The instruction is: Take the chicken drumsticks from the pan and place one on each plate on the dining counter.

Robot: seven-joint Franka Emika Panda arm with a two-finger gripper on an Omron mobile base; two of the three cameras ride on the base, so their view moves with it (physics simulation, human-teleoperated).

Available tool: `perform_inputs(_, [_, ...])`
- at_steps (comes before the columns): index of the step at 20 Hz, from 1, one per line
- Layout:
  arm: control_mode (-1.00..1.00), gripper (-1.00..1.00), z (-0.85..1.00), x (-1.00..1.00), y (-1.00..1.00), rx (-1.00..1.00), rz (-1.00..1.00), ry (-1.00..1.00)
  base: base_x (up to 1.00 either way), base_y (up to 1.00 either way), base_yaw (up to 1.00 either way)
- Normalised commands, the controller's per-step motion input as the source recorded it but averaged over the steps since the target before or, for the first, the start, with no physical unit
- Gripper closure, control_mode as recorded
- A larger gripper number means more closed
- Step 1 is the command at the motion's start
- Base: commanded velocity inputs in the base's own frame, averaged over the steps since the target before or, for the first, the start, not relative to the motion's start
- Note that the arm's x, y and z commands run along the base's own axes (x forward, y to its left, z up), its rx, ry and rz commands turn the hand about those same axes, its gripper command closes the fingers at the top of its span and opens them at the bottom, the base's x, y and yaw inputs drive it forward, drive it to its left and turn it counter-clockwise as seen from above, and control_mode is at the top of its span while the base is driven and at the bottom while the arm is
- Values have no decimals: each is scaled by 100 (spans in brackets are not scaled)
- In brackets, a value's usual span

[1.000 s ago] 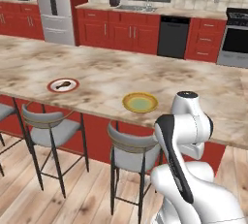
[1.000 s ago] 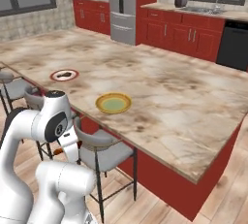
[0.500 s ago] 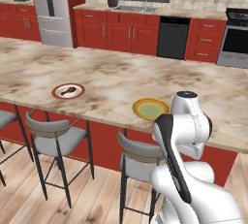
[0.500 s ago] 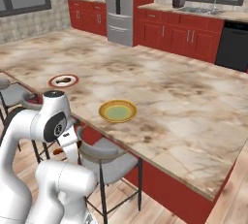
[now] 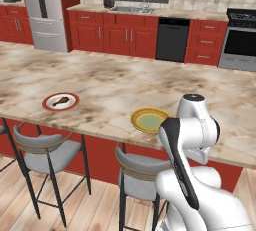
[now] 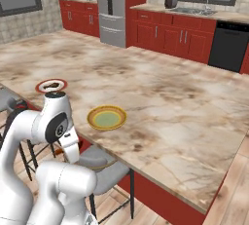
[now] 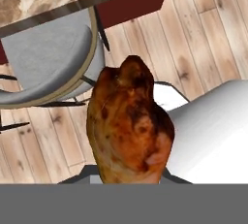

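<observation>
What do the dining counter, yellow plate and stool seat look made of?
Dining counter: polished stone, going by the beige-brown marbled veining, on a red base. Yellow plate: likely glazed ceramic, smooth with a darker gold rim. Stool seat: grey cushion, matte, fabric or vinyl, on thin black legs, probably metal.

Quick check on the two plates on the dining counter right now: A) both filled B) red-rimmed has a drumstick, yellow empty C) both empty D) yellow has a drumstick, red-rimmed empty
B: a drumstick lies on the red-rimmed plate, while the yellow plate is bare; the gripper holds the other drumstick above the floor.
</observation>
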Motion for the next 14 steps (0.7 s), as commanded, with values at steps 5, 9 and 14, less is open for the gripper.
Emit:
perform_inputs(5, [-100,100,0,72,0,0,-7,-5,0,0,0])
perform_inputs(9, [-100,100,1,87,0,0,-7,0,0,0,0])
perform_inputs(14, [-100,100,7,85,-10,1,-1,12,0,0,0])
